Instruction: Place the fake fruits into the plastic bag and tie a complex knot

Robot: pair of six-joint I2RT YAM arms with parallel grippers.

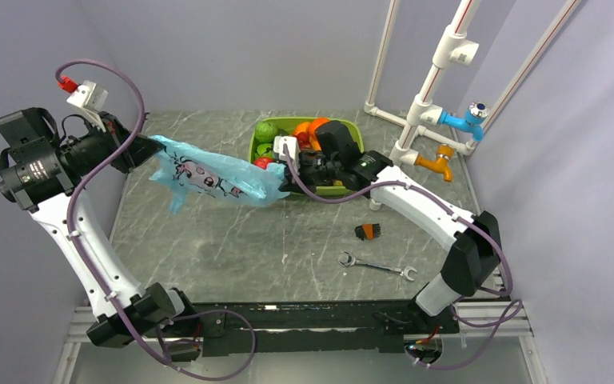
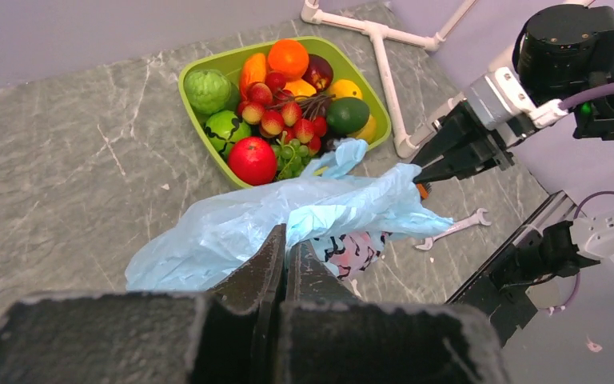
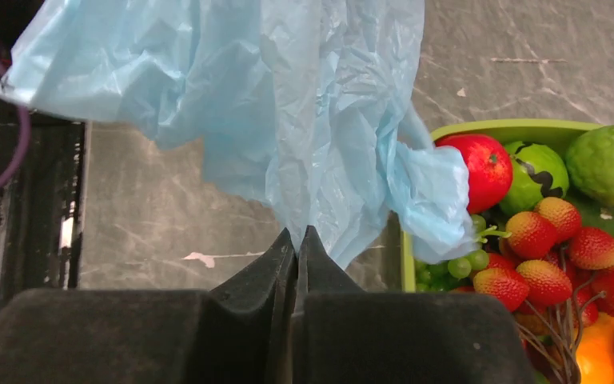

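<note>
bag (image 1: 208, 174) stretched beside tray (image 3: 528, 126) | left gripper (image 2: 288, 244) clamped on its far end | right gripper (image 3: 297, 244) clamped on tray-side end | fruits (image 2: 284, 112) seemingly all held in tray

The left end effector (image 2: 288, 244) and right end effector (image 2: 425, 172) pinch opposite ends of the plastic bag (image 2: 232, 228) before the fake fruits (image 2: 288, 104).

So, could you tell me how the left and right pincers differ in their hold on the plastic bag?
The left pincer holds the plastic bag far from the green tray; the right pincer holds it beside the tray. The left points rightward, the right leftward. Both are shut on it.
</note>
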